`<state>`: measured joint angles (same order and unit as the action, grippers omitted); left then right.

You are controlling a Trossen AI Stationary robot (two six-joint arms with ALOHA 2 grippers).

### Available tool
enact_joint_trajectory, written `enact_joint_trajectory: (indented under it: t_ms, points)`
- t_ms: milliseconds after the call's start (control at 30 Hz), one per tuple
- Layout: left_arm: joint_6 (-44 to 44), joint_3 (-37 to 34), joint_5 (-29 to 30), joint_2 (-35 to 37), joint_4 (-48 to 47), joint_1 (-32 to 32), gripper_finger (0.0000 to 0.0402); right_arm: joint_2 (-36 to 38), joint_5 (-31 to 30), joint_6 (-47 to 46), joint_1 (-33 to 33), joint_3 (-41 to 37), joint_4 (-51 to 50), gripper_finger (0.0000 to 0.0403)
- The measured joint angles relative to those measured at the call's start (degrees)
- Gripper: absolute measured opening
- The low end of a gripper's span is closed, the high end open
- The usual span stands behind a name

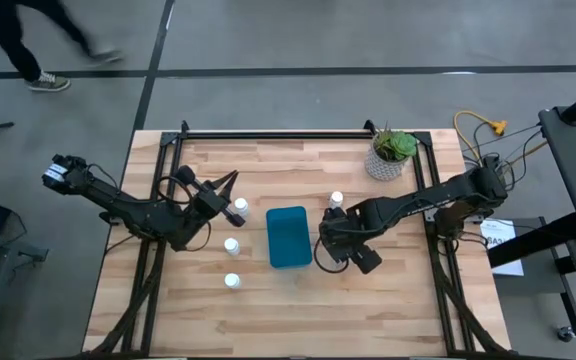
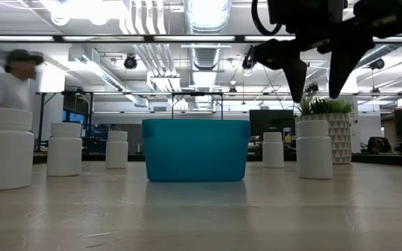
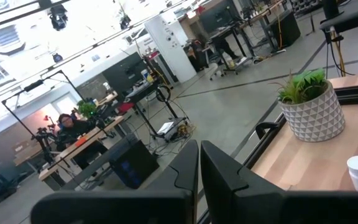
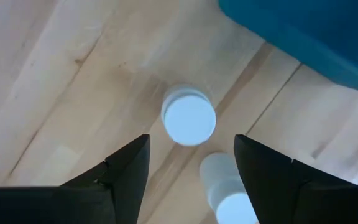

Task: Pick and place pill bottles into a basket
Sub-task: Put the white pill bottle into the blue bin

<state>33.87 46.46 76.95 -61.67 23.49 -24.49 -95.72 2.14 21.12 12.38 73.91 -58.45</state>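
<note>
A: Where does the basket (image 1: 288, 237) sit, and which way does it run?

B: Near the middle of the wooden table (image 1: 298, 310), open side up. In the high view its long axis runs from the table's far edge toward the near one. In the low view its teal wall (image 2: 195, 149) faces the camera.

A: And the pill bottles?

B: All upright, caps up, none in the basket. Three stand on the basket's left-arm side: one (image 1: 240, 205) beside the left gripper (image 1: 220, 194), one (image 1: 232, 245) level with the basket's middle, one (image 1: 232, 281) just past its near end. On the other side, one (image 1: 337, 199) stands by the basket's far corner. The right wrist view looks down on two caps: one (image 4: 189, 119) between the fingers, another (image 4: 229, 190) close beside it.

A: The grippers?

B: The right gripper (image 4: 191, 165) hangs just beside the basket, above those bottles, jaws about half open and holding nothing. The left gripper's jaws are pressed together, empty.

A: The surroundings?

B: Pale wood planks in a black frame. A white pot with a green plant (image 1: 389, 155) stands well beyond the basket, at the far corner. Around the table lies grey concrete floor (image 1: 288, 40), where a person (image 1: 18, 40) walks. Behind are desks, monitors and ceiling ducts.
</note>
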Motion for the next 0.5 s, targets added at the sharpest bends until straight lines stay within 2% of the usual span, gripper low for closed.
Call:
enact_joint_trajectory:
  t_ms: [500]
  points:
    - [0.01, 0.0, 0.0, 0.0, 0.01, 0.02, 0.0002, -0.02, 1.28, 0.58, 0.04, -4.28, 7.28, 0.0226]
